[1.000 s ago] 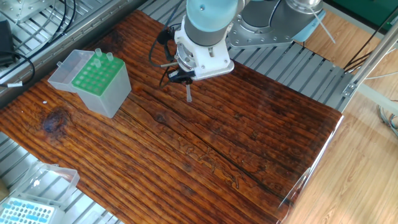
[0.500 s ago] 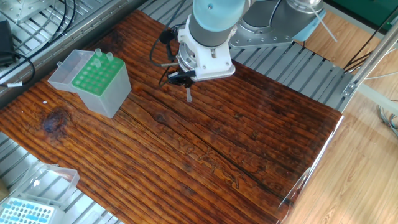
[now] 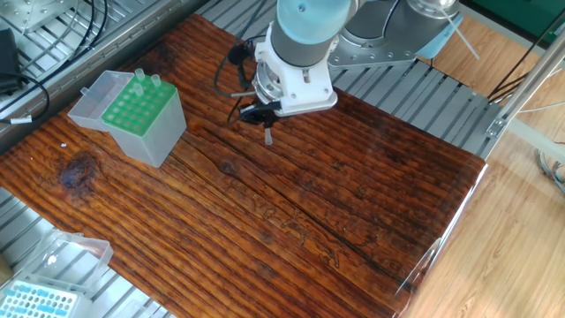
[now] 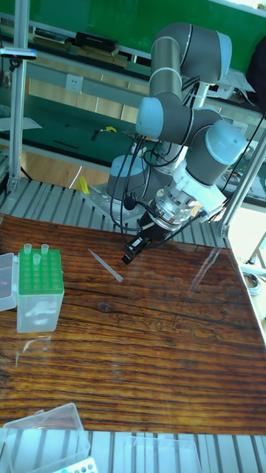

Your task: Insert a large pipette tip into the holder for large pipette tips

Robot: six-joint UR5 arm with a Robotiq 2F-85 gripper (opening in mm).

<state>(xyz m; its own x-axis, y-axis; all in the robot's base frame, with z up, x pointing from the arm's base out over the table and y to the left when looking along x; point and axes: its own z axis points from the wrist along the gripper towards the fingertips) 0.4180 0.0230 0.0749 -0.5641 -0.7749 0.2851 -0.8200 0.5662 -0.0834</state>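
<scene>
End effector [image 4: 127, 258] above large pipette tip [image 4: 106, 265] (possibly apart)

**Dark wooden bench on a ribbed metal frame, green wall behind**

The bench [image 3: 291, 221] is a dark reddish-brown slab with strong grain and a glossy sheen that catches pale reflections near its right edge. It rests on ribbed grey aluminium decking [image 3: 424, 88], which shows past the far and left edges. Beyond the right edge lies a light wood-plank floor [image 3: 521, 230]. In the tall fixed view a green wall [image 4: 89, 15] and a grey shelf [image 4: 66, 81] stand behind the bench, with upright metal posts [image 4: 16, 89] beside them. Black cables [image 3: 35, 84] trail past the far left corner.
</scene>
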